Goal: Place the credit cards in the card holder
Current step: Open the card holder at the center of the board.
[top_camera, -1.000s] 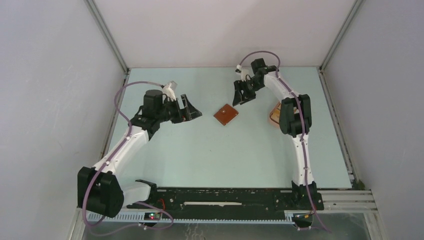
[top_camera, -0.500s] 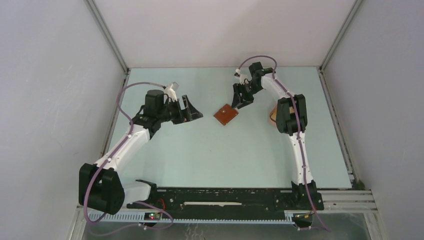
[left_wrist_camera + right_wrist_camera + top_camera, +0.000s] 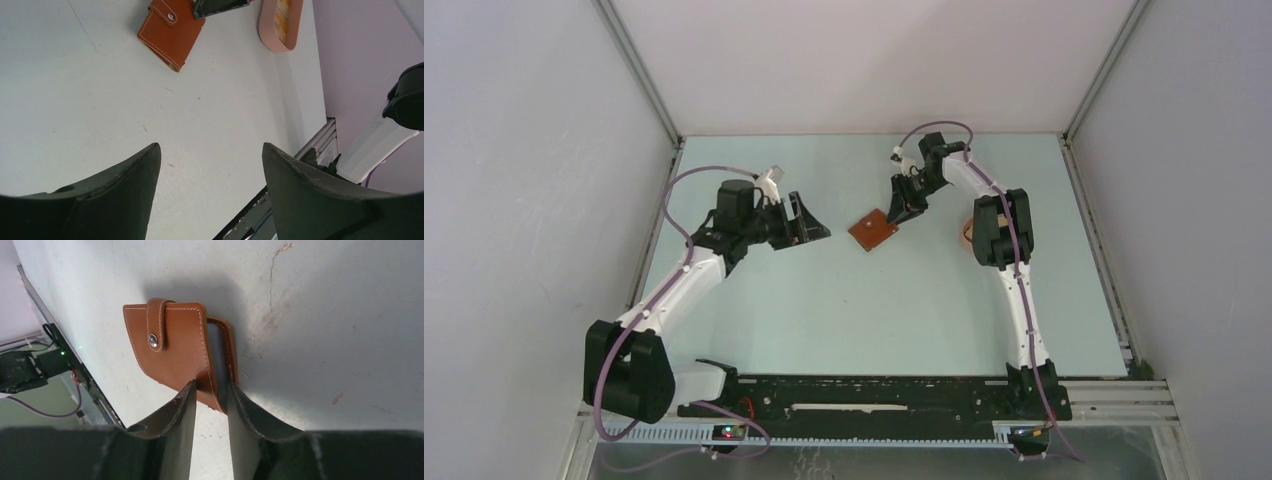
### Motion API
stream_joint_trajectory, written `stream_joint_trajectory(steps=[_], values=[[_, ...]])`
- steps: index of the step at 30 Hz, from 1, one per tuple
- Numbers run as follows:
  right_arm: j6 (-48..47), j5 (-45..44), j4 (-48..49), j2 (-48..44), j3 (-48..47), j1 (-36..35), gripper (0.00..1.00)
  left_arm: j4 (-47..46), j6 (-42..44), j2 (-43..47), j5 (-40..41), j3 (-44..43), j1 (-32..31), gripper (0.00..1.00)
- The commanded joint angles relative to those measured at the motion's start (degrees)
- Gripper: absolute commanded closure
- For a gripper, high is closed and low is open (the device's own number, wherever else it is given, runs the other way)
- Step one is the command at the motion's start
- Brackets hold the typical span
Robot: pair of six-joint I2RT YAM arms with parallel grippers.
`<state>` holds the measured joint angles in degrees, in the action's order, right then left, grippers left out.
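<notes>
The card holder (image 3: 871, 230) is a closed reddish-brown wallet with its snap tab fastened, lying mid-table. My right gripper (image 3: 892, 214) has come down on its far right edge. In the right wrist view both jaws press the wallet's edge (image 3: 220, 365) between them, so the right gripper (image 3: 210, 385) is shut on it. A tan-yellow credit card (image 3: 283, 12) lies in the pink oval tray (image 3: 270, 30) to the right of the wallet (image 3: 170, 30). My left gripper (image 3: 814, 232) hovers open and empty to the left of the wallet, jaws wide apart (image 3: 210, 150).
The pink tray (image 3: 966, 233) is mostly hidden behind the right arm's elbow in the top view. Grey walls close the table on three sides. The black rail (image 3: 874, 395) with both arm bases runs along the near edge.
My right gripper has dropped toward the wallet and narrowed its jaws onto its edge, nudging it slightly left. The left gripper has edged a little toward the wallet and narrowed slightly.
</notes>
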<state>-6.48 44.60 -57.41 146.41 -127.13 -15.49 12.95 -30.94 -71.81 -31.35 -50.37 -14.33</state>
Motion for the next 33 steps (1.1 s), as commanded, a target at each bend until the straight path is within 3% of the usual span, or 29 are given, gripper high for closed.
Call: stream_joint_trajectory(steps=[1, 9, 15, 22, 28, 33], values=[[1.46, 1.70, -0.32, 1.34, -1.15, -0.48, 0.67, -1.27, -1.00, -0.38, -2.13, -4.00, 0.26, 0.22], [0.96, 6.65, 0.08, 0.72, -0.47, 0.28, 1.00, -1.26, -1.14, -0.96, -2.48, -4.09, 0.26, 0.24], [-3.52, 14.82, 0.49, -5.66, 4.01, 2.43, 1.00, -2.09, -1.22, -1.48, -3.79, -3.88, 0.26, 0.25], [-7.17, 17.53, 3.82, -20.82, 20.64, 4.04, 1.00, -6.44, 0.90, 2.00, -4.85, -2.10, -2.19, 0.24], [-13.77, 16.65, 4.14, -38.79, 39.28, 3.74, 1.00, -7.22, 6.10, 9.41, 7.78, 0.26, -12.95, 0.23], [-20.69, 15.59, 1.95, -46.66, 47.76, 3.77, 1.00, -18.28, 8.81, 17.65, 24.72, 9.80, -27.43, 0.22]])
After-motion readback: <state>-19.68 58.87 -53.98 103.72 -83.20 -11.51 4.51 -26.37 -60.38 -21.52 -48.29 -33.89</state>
